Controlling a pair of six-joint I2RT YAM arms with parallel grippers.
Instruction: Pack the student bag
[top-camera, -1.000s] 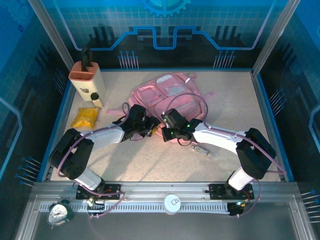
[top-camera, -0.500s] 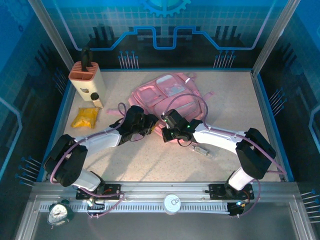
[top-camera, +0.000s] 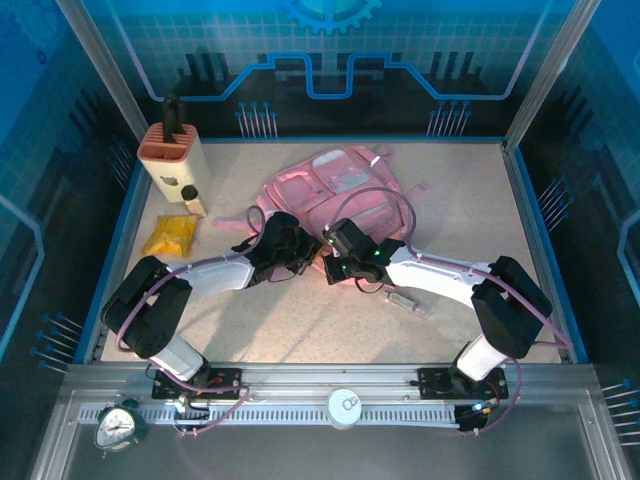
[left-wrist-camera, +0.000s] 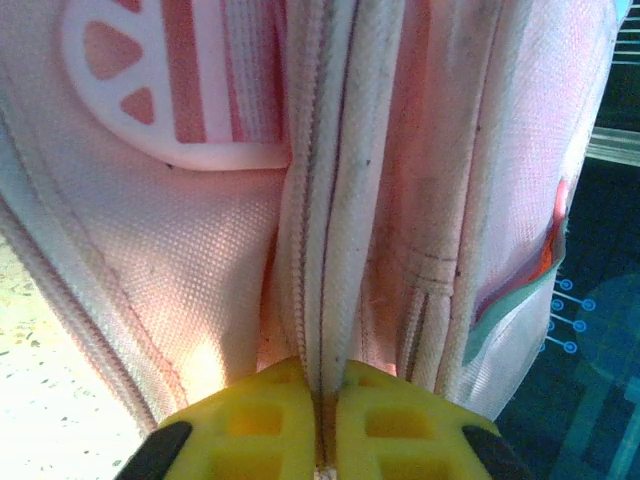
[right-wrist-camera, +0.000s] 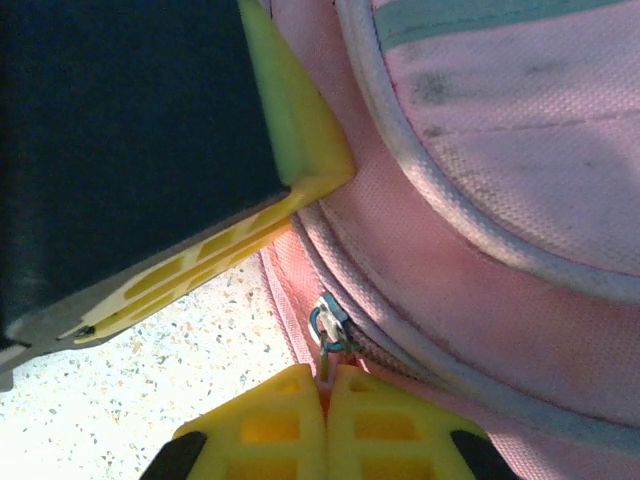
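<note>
On the tabletop, toward the far middle, you have the student bag lying flat, with both arms reaching onto its near edge. Off to its left, a tan knife block stands in the far-left corner with a dark handle poking out. A small black-capped bottle sits just beside the block, and a yellow packet lies nearer you, well apart from the bag. A small clear item lies beside the right forearm; you cannot tell what it is. On the rail by the arm bases rest an alarm clock and a white round disc.

What crowds you is the arms themselves. Your left pincer is pressed closed, its yellow tips meeting on the pale zip seam of the bag. Your right pincer is also closed, pinching the little metal zipper pull. In the right wrist view, the left arm's dark body and one yellow finger stand just beside the bag, close over that pull.

The bag is soft pink woven fabric with pale piping and a grey-green strip. It has a white rubbery badge with pink cut-outs. The cloth shows grubby marks, and a sliver of orange peeks from one pocket edge.
</note>
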